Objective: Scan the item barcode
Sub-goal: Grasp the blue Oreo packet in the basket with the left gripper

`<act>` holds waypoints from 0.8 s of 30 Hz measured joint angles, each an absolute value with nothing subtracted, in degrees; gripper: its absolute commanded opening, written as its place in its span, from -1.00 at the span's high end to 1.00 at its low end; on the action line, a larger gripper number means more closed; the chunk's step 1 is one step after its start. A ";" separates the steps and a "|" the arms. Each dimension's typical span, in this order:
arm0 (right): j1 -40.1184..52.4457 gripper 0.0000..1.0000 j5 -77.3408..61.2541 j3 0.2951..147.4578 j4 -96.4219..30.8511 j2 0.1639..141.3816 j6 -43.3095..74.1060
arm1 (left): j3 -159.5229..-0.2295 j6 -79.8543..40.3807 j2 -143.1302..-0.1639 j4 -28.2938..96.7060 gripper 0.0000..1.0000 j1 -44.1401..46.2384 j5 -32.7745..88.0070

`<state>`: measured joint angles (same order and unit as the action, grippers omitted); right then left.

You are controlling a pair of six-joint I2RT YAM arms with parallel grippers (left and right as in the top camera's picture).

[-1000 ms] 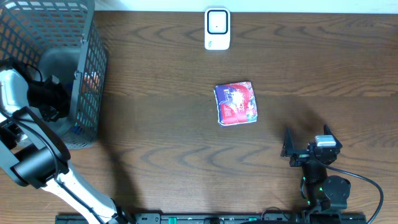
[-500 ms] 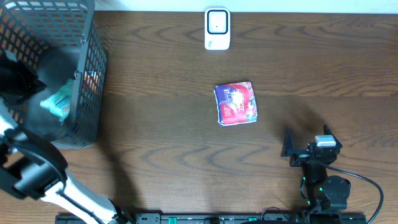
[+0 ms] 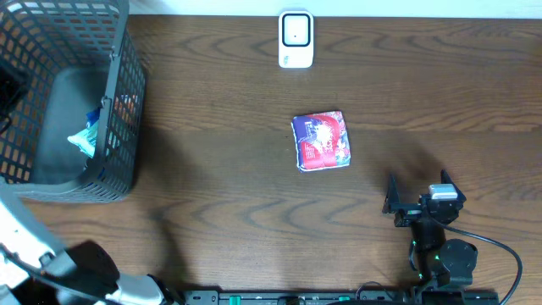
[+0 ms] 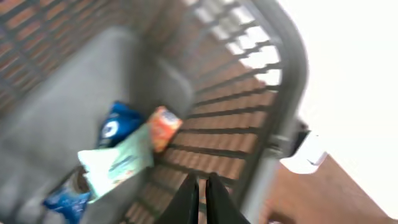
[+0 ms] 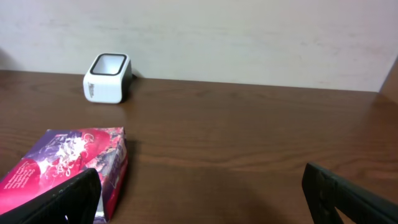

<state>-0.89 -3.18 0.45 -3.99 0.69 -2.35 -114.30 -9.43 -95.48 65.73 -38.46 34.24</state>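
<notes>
- Dark wood table [image 3: 212, 169]: red box [image 3: 321, 141] lies at its middle, scanner [image 3: 295, 39] stands at far edge.
- Left gripper [image 4: 202, 196] closed, empty, above basket [image 3: 118, 102].
- Right gripper [image 3: 417, 191] wide open, apart from box.

Matt wood-grain table [image 3: 212, 169], plastic mesh basket [image 3: 124, 110], glossy box [image 3: 322, 141]

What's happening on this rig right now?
It's a barcode-scan setup, and nothing is being scanned yet. The left gripper is shut and looks empty. It hovers over the mesh basket, which holds a mint-green packet, an orange packet and blue packets. The right gripper is open at the near right of the table. It faces the red packet lying flat mid-table and the white scanner at the far edge. Neither arm touches an item.
</notes>
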 measured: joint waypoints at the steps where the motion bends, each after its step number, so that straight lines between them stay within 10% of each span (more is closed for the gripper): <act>1: -0.89 -0.99 -3.18 0.45 -3.99 0.69 -2.35 | -114.32 -9.47 -94.56 65.58 0.86 -38.41 34.96; 3: -0.89 -0.99 -3.18 0.45 -3.99 0.69 -2.37 | -114.32 -9.56 -93.08 65.54 0.74 -38.15 34.96; 9: -0.89 -0.99 -3.18 0.45 -3.99 0.69 -2.37 | -114.19 -10.28 -92.73 68.16 -0.64 -37.45 23.62; 24: -0.89 -0.99 -3.18 0.45 -4.01 0.69 -2.37 | -104.57 -10.48 -112.99 67.24 -0.91 -37.32 16.32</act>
